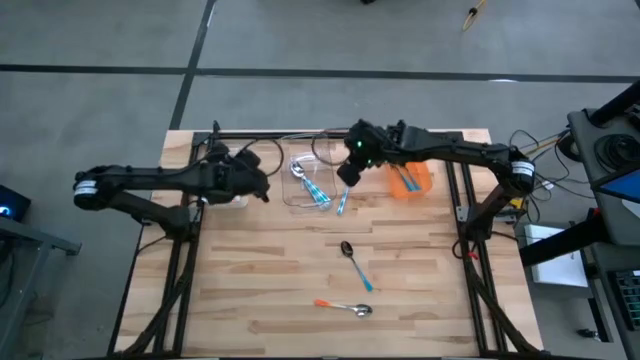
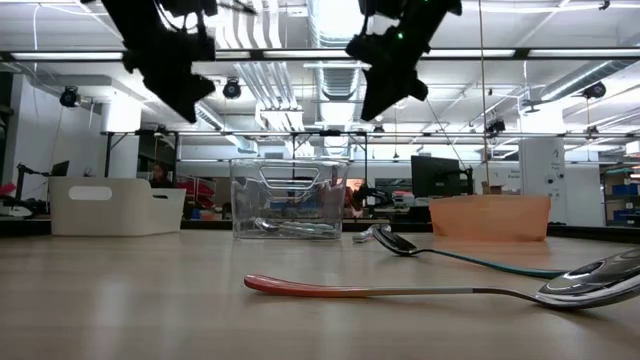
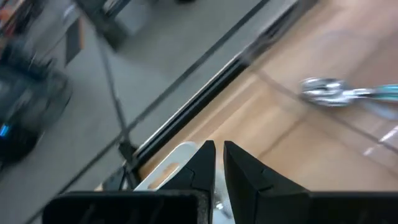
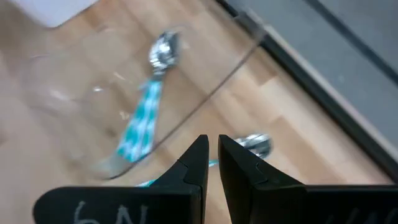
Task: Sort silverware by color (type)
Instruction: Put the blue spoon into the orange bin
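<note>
My arms are showing dark, white band at each base; right end effector (image 1: 347, 172) glowing green, white scrawl near its fingers.

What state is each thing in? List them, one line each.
left claw: shut, empty, over white bin
right claw: shut, empty, above clear bin
clear bin: holds spoons
orange bin: holds teal-handled utensils
teal-handled spoon: loose on table
orange-handled spoon: loose on table

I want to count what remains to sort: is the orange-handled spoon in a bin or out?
Out. The orange-handled spoon lies flat on the bare table, far from the orange bin.
</note>
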